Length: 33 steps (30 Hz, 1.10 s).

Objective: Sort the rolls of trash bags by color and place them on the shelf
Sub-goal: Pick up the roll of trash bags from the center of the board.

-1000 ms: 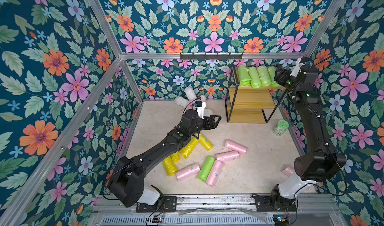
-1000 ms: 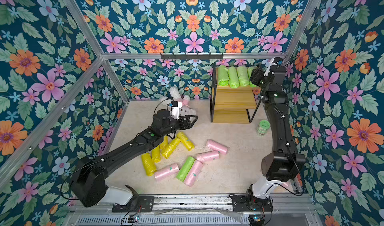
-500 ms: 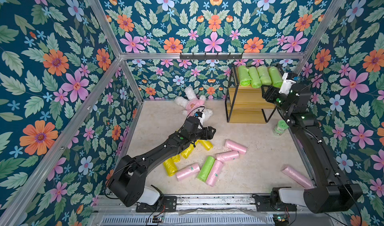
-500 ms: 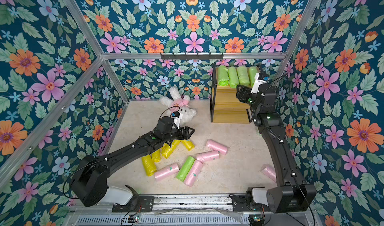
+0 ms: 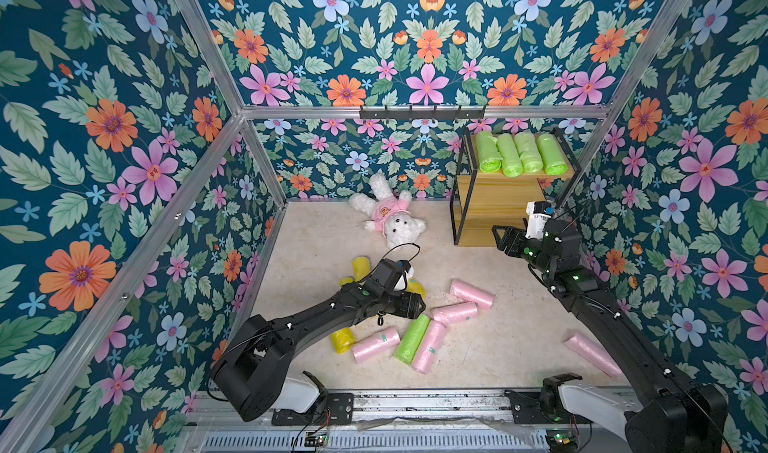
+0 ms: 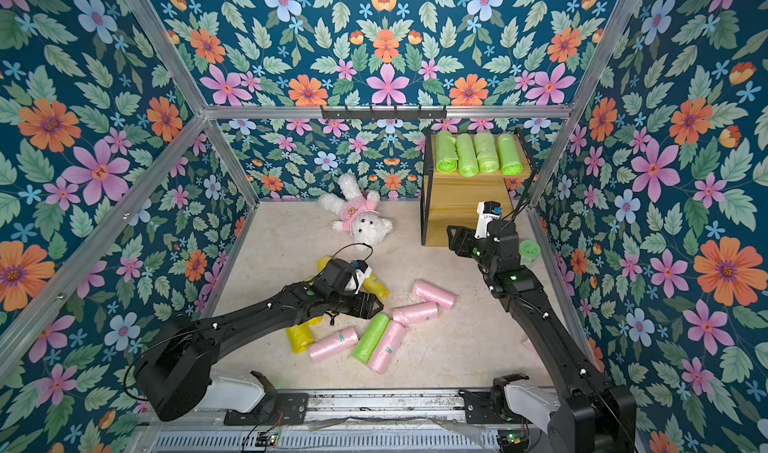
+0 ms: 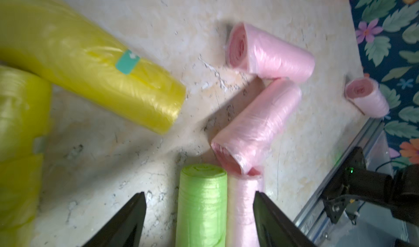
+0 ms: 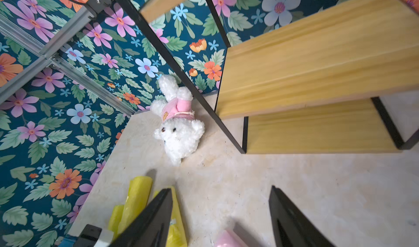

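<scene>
Left tool (image 7: 199, 193) hangs spread over the worktop (image 5: 498, 338), jaws either side of a green roll (image 7: 201, 211) and a pink roll (image 7: 243, 209), clamped on neither, and both rolls run off the frame. The left arm (image 5: 316, 318) covers most of the yellow rolls (image 5: 343, 339). Right tool (image 8: 221, 189) gapes empty before the shelf (image 5: 498, 193), whose top tier carries four green rolls (image 5: 519, 153). A lone pink roll (image 5: 590, 353) is partly hidden by the right arm (image 5: 615, 318).

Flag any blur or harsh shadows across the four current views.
Left wrist view: yellow roll smeared, pink roll readable, dark shadow by the end of the green roll. Right wrist view: shelf boards smeared, teddy bear fairly crisp. Both top views: sharp, evenly lit.
</scene>
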Tool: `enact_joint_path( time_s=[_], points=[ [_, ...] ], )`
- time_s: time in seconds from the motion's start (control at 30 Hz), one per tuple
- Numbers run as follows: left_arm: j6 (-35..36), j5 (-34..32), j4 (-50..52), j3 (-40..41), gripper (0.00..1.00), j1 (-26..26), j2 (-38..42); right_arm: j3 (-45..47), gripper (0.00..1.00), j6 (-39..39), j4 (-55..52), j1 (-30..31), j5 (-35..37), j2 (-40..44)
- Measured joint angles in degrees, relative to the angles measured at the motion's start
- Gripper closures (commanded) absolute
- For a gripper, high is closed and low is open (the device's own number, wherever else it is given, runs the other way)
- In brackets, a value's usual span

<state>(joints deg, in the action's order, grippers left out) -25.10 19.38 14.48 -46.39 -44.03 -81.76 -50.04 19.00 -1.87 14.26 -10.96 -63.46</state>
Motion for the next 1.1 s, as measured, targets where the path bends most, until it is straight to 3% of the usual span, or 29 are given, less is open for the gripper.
enact_joint_path(
  time_s=[0.43, 0.87, 1.1],
  points=[
    [3.04, -0.17, 4.0, -4.42, 0.37, -4.17, -9.51, 8.22, 0.28, 2.64, 5.27, 2.84, -5.68, 0.61],
    [2.67, -0.5, 4.33, -3.98, 0.35, -4.59, -11.76, 12.81, 0.28, 0.9, -9.62, 14.32, -10.03, 1.6],
    [2.47, -0.68, 2.64, -3.8, 0.45, -4.59, -12.81, 16.96, 0.28, 3.82, -10.25, 16.2, -10.58, 2.21]
  ],
)
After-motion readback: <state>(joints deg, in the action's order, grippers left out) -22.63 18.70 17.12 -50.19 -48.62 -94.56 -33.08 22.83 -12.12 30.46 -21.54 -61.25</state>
